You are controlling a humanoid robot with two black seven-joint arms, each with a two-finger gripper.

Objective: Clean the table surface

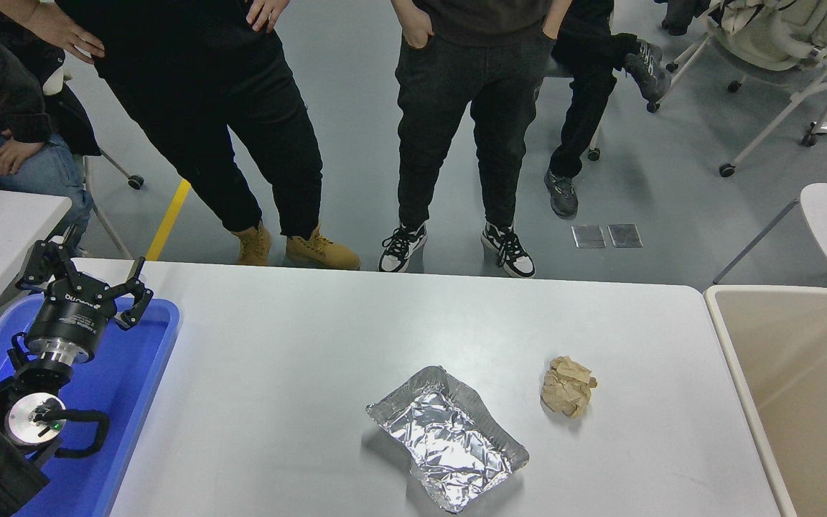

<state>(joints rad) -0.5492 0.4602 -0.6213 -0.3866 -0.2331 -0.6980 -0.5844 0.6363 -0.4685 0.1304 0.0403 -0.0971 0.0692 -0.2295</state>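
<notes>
One camera only here, the head view, perched high on the robot's side and looking forward and down across the bench (313, 345). It sits close enough that the bench's near edge runs out of the bottom of the picture. The left claw (83, 280) pokes in at lower left, and the standing people's legs (449, 143) fill the top beyond the far edge.

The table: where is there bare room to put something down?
On the table surface, the wide stretch between the blue tray and the foil tray is bare, and the far strip. Tighter between the foil tray and crumpled paper.
</notes>
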